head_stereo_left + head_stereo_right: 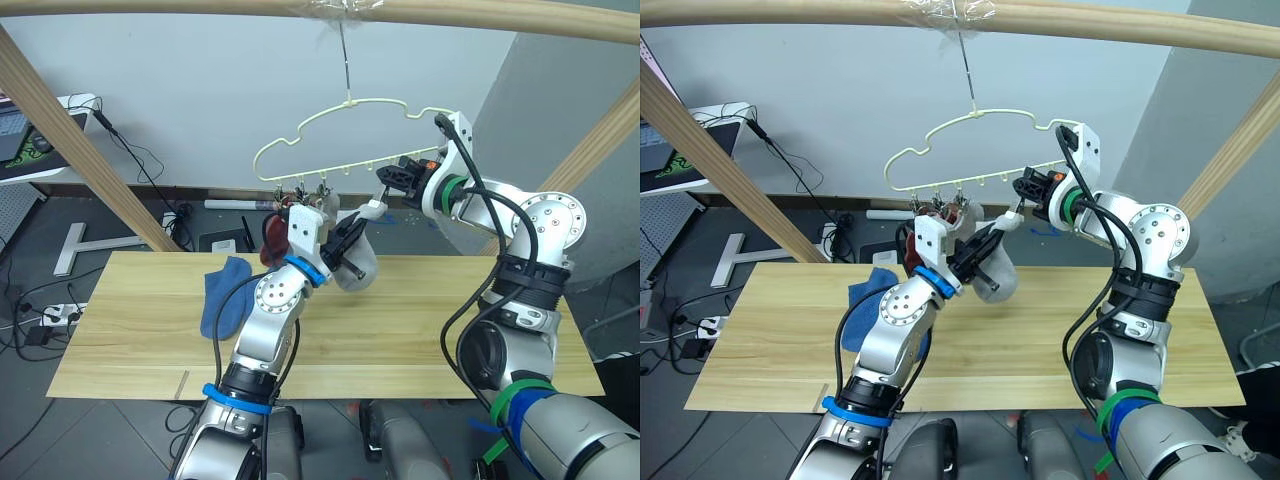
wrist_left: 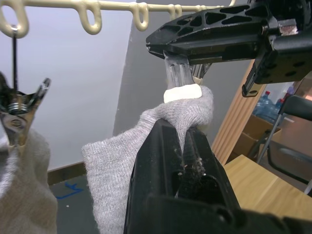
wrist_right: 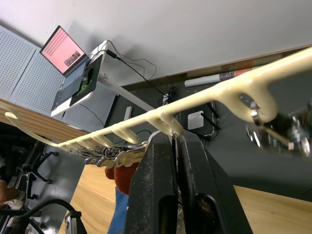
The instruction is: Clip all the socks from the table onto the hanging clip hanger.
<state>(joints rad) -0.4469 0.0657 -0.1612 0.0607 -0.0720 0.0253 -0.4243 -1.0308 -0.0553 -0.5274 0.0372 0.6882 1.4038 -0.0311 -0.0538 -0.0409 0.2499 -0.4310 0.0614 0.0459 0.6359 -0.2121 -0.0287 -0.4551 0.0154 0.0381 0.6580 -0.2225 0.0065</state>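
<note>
Under the hanger (image 1: 340, 140), the left gripper (image 1: 352, 243) pinches a grey sock (image 1: 358, 262); the right gripper (image 1: 388, 180) squeezes a clip (image 2: 181, 78) there.

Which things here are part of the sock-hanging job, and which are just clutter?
Job:
- pale-yellow wire clip hanger
- light grey knit sock in the left gripper
- blue socks on the light wooden table
- rust red sock

Clutter:
- open laptop
- floor cables
</note>
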